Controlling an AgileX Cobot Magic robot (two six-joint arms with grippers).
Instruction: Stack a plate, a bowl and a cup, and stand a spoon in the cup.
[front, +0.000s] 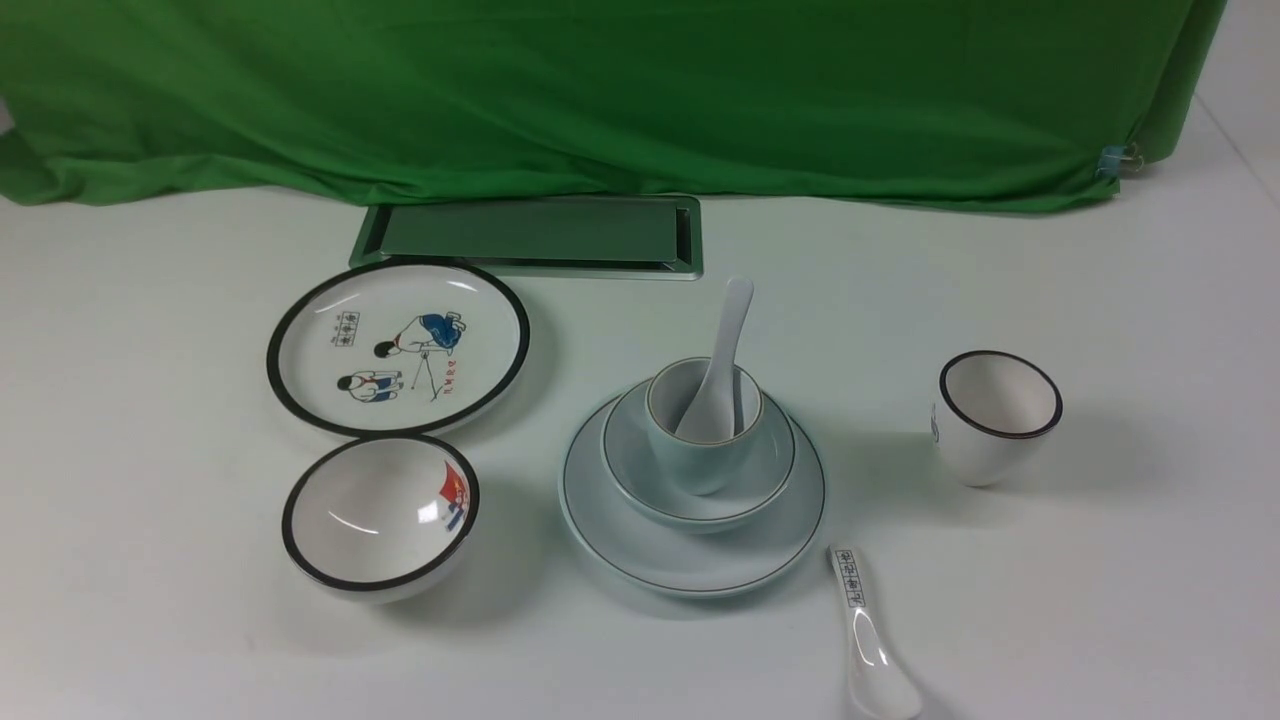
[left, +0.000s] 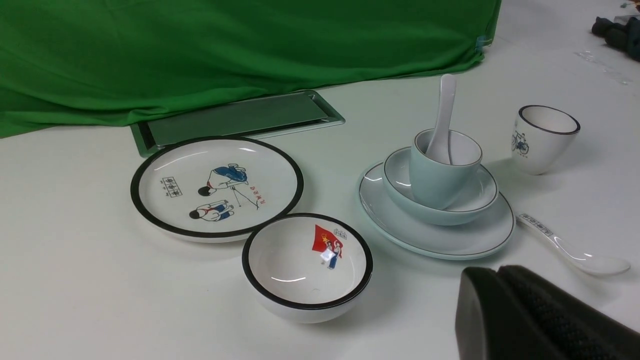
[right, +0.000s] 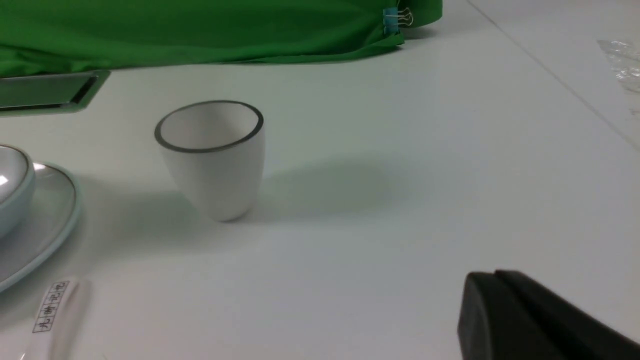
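The pale blue plate (front: 690, 560) lies at the table's middle with the pale bowl (front: 700, 495) on it and the pale blue cup (front: 700, 455) in the bowl. The plain white spoon (front: 722, 350) stands in the cup, handle up and leaning away. The stack also shows in the left wrist view: plate (left: 440, 240), bowl (left: 440, 212), cup (left: 435, 177), spoon (left: 444, 117). My left gripper (left: 497, 272) is shut and empty, high over the table. My right gripper (right: 495, 275) is shut and empty, to the right of the stack. Neither gripper shows in the front view.
A black-rimmed cartoon plate (front: 398, 347) and black-rimmed bowl (front: 380, 515) sit left of the stack. A black-rimmed white cup (front: 995, 415) stands to the right. A white spoon with characters (front: 868, 635) lies in front. A metal hatch (front: 530, 237) and green cloth (front: 600, 90) lie behind.
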